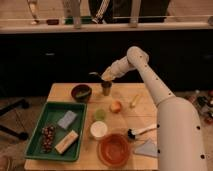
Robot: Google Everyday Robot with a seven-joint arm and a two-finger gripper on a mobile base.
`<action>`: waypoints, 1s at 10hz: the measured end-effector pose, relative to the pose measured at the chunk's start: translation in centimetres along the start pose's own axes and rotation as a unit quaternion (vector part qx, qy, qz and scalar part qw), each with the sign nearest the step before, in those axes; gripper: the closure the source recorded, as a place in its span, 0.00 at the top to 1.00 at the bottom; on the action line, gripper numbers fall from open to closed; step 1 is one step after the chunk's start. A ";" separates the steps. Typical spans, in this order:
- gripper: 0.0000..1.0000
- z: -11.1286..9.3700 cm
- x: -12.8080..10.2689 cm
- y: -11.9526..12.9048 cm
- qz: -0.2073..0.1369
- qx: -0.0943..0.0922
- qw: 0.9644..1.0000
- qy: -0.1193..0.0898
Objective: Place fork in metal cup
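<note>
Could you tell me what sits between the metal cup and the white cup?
The green cup, in the camera view; the gripper, holding the fork, hovers above the metal cup.

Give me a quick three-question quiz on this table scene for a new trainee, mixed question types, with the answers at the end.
1. True or false: the fork stands inside the metal cup.
2. What does the gripper hang just above? A) the dark bowl B) the metal cup C) the white cup
3. Fill in: the blue sponge lies in the green ____.
Key: 1 false, the gripper holds the fork in the air over the cup; 2 B; 3 tray.
</note>
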 end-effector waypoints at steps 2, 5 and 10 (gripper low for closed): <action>0.04 0.3 -0.3 0.0 0.002 -0.005 1.000 -0.014; 0.04 0.9 -0.7 -0.1 0.004 -0.013 0.999 -0.029; 0.04 1.8 -1.0 0.0 0.009 -0.027 0.999 -0.045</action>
